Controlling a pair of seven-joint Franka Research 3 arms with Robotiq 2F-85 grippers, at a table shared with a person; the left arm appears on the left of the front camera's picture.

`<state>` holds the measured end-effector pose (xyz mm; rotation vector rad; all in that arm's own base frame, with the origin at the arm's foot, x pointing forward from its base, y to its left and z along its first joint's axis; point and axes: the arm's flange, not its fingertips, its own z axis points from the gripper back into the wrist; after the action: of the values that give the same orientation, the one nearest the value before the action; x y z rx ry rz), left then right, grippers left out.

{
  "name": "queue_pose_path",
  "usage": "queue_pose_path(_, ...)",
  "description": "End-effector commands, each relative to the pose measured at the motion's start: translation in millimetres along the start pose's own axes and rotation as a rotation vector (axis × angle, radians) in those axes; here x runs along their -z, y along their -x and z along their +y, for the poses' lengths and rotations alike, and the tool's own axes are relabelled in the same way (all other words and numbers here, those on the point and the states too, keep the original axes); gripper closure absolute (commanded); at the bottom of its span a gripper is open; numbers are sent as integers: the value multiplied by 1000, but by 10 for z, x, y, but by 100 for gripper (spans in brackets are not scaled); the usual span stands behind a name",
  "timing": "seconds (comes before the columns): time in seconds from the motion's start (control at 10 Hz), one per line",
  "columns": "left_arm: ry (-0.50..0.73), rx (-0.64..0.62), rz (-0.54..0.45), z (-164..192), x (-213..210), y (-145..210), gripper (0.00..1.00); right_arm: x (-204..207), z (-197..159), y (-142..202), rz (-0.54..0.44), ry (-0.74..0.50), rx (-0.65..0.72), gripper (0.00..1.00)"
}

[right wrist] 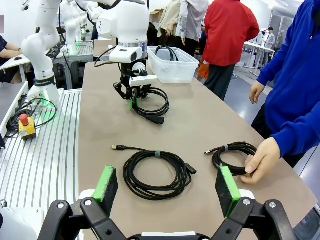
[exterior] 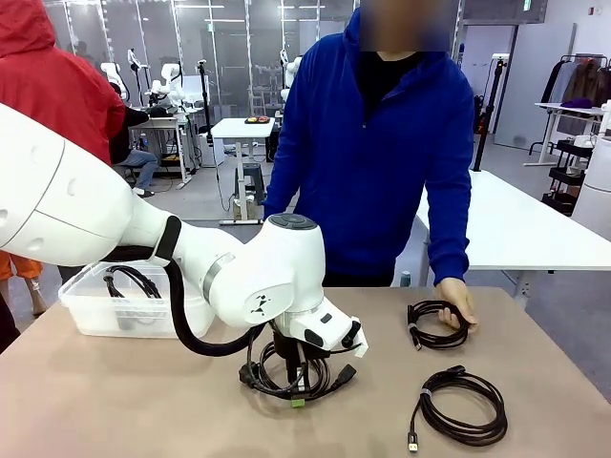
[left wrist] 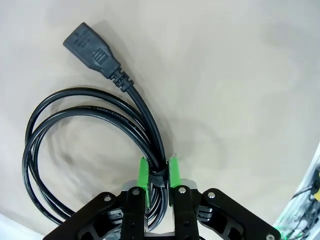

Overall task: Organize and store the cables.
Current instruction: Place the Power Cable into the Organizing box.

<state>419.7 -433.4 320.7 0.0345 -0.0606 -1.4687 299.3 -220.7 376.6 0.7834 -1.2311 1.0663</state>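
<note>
A black power cable (exterior: 336, 378) lies coiled on the tan table near the middle front. My left gripper (exterior: 298, 399) points down onto it, shut on the bundled strands (left wrist: 150, 131) where a strap wraps them; the chunky plug (left wrist: 92, 52) lies free on the table. A second cable coil (exterior: 460, 408) with a small USB end rests at the front right, ahead of my open right gripper (right wrist: 167, 185). The person's hand (exterior: 456, 301) rests on a third coil (exterior: 436, 326) at the far right. Another cable (exterior: 134, 281) lies in the clear bin (exterior: 86, 320).
The clear plastic bin stands at the table's left side, behind my left arm. A person in a blue hoodie (exterior: 382, 143) stands at the far edge. A white table (exterior: 516, 224) stands behind on the right. Bare tabletop shows at the front left.
</note>
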Motion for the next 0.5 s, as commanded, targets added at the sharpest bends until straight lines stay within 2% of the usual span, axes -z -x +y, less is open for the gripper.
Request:
queue_pose_path(0.0,2,6,4,2,-151,74,100,-21,5,-5,-12,2,-11,0)
queue_pose_path(0.2,2,61,-13,-2,-512,130,100,-21,5,-5,-12,2,-11,0)
queue_pose_path(0.3,-27,111,-28,-18,-737,157,95,-21,5,-5,-12,2,-11,0)
queue_pose_path(0.4,-19,143,-35,-26,-963,189,95,-21,5,-5,-12,2,-11,0)
